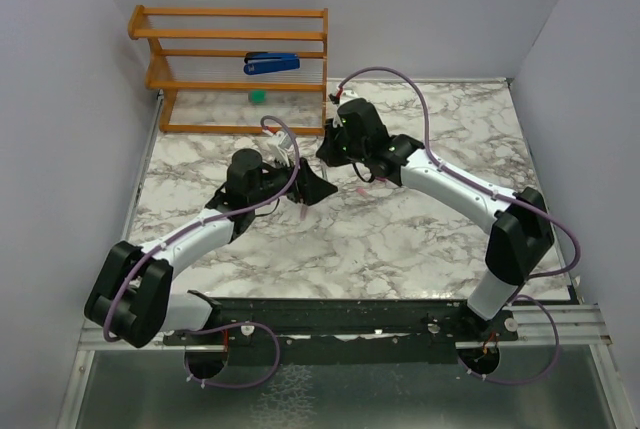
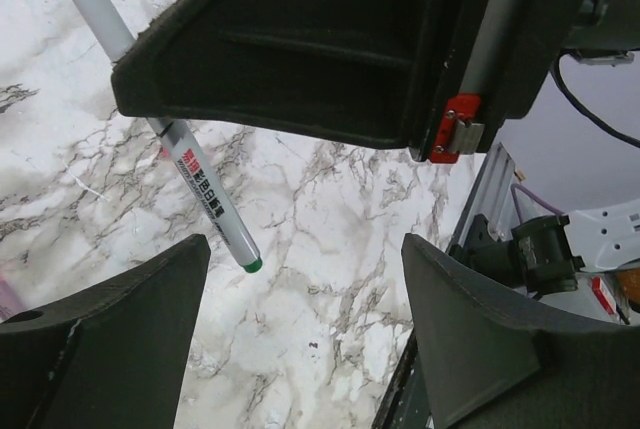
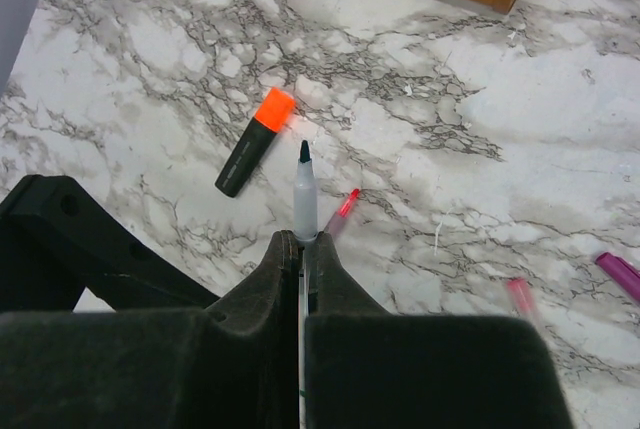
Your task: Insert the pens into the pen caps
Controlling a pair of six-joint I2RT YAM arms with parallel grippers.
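My right gripper (image 3: 302, 241) is shut on the grey pen (image 3: 304, 199), whose dark tip points away from me above the table. The same pen (image 2: 205, 194) shows in the left wrist view, slanting down out of the right gripper's fingers (image 2: 300, 59). My left gripper (image 2: 305, 249) is open and empty, just below the pen's green end. A black marker with the orange cap (image 3: 275, 109) on its end lies left of the pen tip. A thin pink pen (image 3: 345, 207) lies half hidden beside my right fingers. A pink cap (image 3: 520, 296) and a purple cap (image 3: 620, 274) lie at the right.
A wooden rack (image 1: 235, 69) stands at the back left, with a blue stapler-like object (image 1: 271, 63) on it and a small green object (image 1: 258, 96) below. The two grippers (image 1: 318, 171) meet mid-table. Grey walls stand on both sides.
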